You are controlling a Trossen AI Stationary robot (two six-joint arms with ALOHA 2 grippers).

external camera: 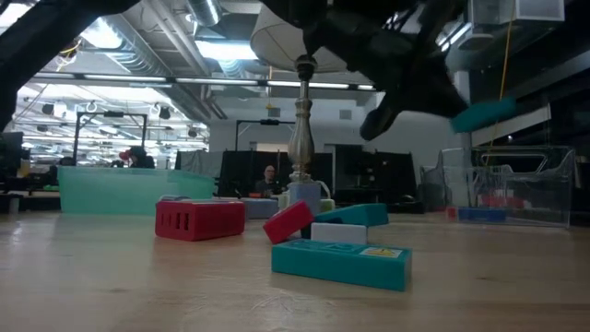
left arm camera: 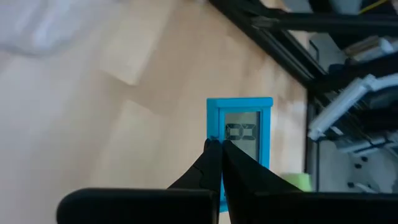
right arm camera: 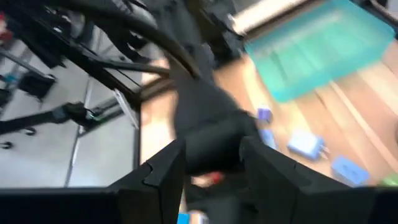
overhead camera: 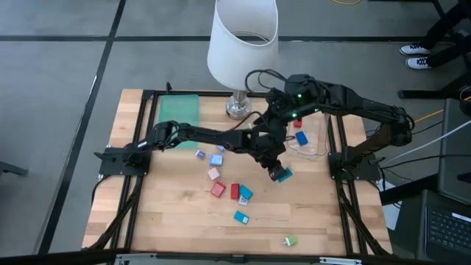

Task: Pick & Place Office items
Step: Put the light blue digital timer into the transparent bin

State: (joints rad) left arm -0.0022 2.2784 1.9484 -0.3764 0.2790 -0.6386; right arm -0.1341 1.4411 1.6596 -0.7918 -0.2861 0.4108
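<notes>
Left pincer point(overhead camera: 280, 174) fully closed on teal block point(overhead camera: 285, 174), lifted off counter point(overhead camera: 176, 221), right of centre. Right pincer point(right arm camera: 211, 158) partly spread, something between fingers, hovering at 12 o'clock from left pincer, near clear bin point(overhead camera: 313, 140). Loose office items point(overhead camera: 228, 188) scattered at 8 o'clock from left pincer: red, blue, pink pieces. Green piece point(overhead camera: 291, 241) at 6 o'clock, near counter edge. Green tray point(overhead camera: 179, 110) at 10 o'clock, lamp point(overhead camera: 241, 44) at 12 o'clock.
</notes>
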